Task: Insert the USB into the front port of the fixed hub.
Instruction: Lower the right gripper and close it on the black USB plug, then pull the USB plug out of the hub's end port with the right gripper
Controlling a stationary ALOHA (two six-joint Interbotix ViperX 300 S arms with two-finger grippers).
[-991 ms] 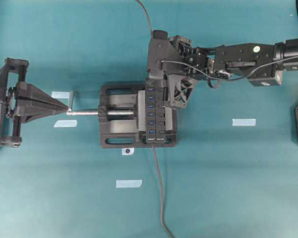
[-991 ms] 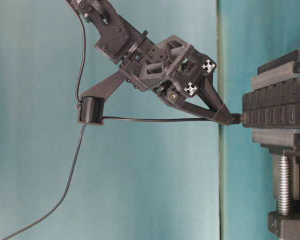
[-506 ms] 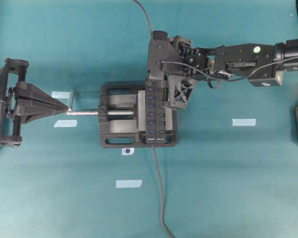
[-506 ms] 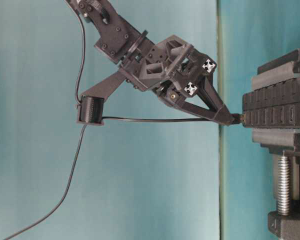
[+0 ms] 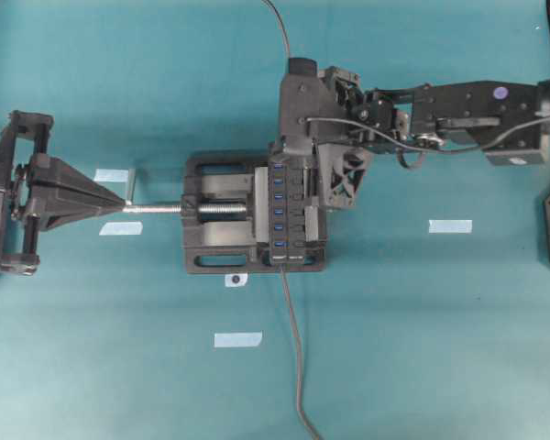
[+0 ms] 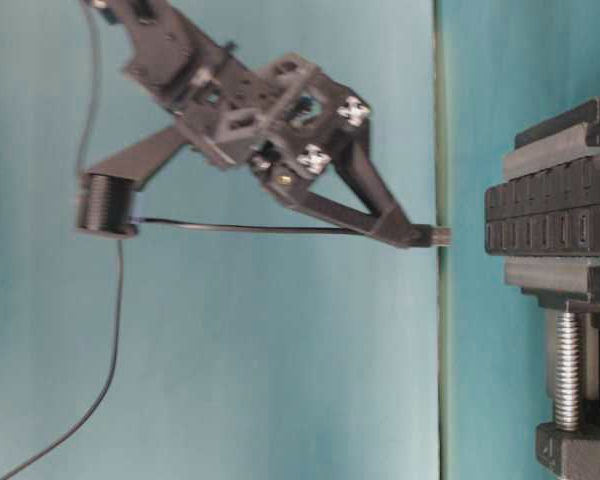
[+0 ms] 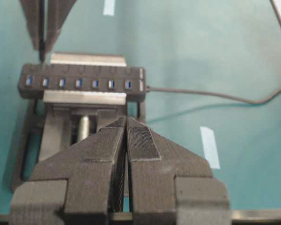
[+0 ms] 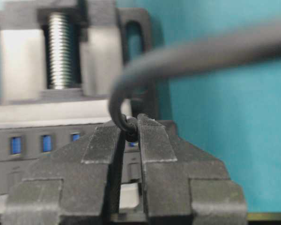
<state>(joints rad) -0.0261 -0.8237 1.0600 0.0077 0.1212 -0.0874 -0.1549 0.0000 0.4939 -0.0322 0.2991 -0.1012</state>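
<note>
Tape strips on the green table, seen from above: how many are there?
5. Two strips lie left of the vise, two strips below it, one strip to its right. The arms may hide more.

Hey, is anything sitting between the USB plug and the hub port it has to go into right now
Nothing visible. In the table-level view the USB, held by the right gripper, faces the fixed hub across an open gap showing only teal backdrop. Nothing plugs the hub's ports in the left wrist view.

Clear gap between USB [image 6: 441,236] and hub [image 6: 550,218].
</note>
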